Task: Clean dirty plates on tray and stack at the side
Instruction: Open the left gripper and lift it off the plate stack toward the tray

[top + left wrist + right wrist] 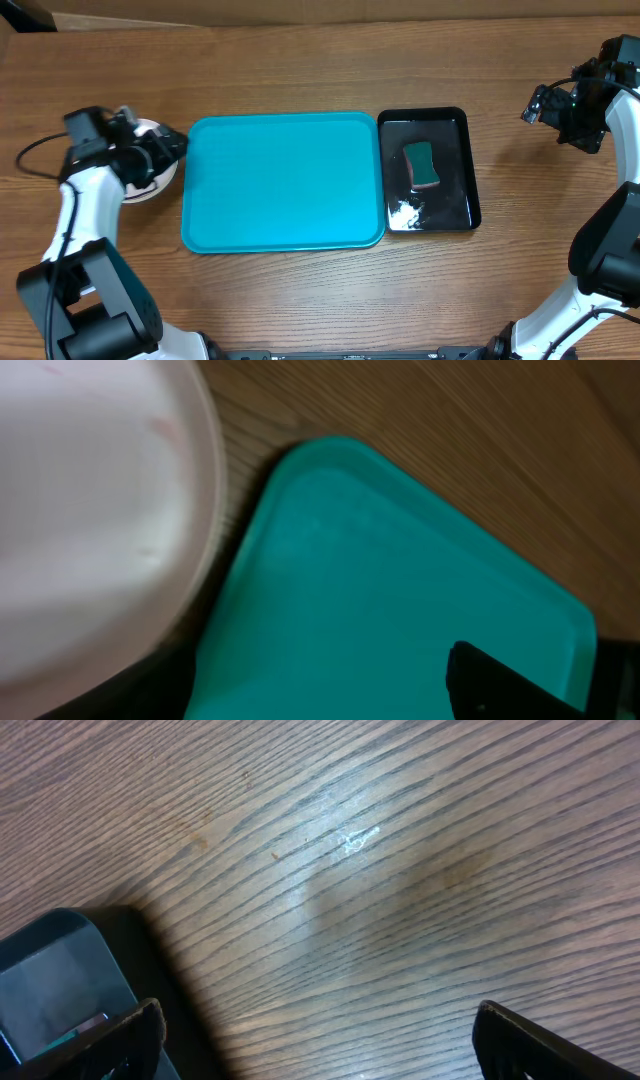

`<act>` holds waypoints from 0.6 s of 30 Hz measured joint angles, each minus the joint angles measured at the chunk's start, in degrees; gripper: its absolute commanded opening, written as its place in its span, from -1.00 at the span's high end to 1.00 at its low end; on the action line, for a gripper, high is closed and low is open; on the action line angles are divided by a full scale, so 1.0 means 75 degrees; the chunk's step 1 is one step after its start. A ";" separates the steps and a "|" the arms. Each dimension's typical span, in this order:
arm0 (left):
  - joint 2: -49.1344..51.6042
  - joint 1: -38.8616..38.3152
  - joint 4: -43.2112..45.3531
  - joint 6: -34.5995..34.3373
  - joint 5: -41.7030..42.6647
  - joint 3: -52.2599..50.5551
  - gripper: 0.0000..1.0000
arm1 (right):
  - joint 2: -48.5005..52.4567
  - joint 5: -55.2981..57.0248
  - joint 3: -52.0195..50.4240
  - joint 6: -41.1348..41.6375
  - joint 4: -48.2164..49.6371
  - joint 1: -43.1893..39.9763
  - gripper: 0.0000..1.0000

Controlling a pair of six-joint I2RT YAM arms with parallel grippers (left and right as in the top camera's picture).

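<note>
Robotics lab test station: the cabled left arm (75, 205) and right arm (612, 225) stand at a wood-grain table (300, 300) laid with a turquoise tray (283, 235) and a black tray (471, 170).

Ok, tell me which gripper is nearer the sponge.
Right. The right gripper hangs past the black tray holding the sponge; the left gripper is across the turquoise tray.

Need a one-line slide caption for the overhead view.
Left fingers over white plate beside the blue tray; sponge in the black tray.
</note>
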 measured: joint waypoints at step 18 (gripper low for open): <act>0.0000 -0.3104 -0.0629 0.0061 -0.0073 0.0000 -0.99 | 0.0000 0.0003 0.0000 0.0000 0.0000 0.0000 -1.00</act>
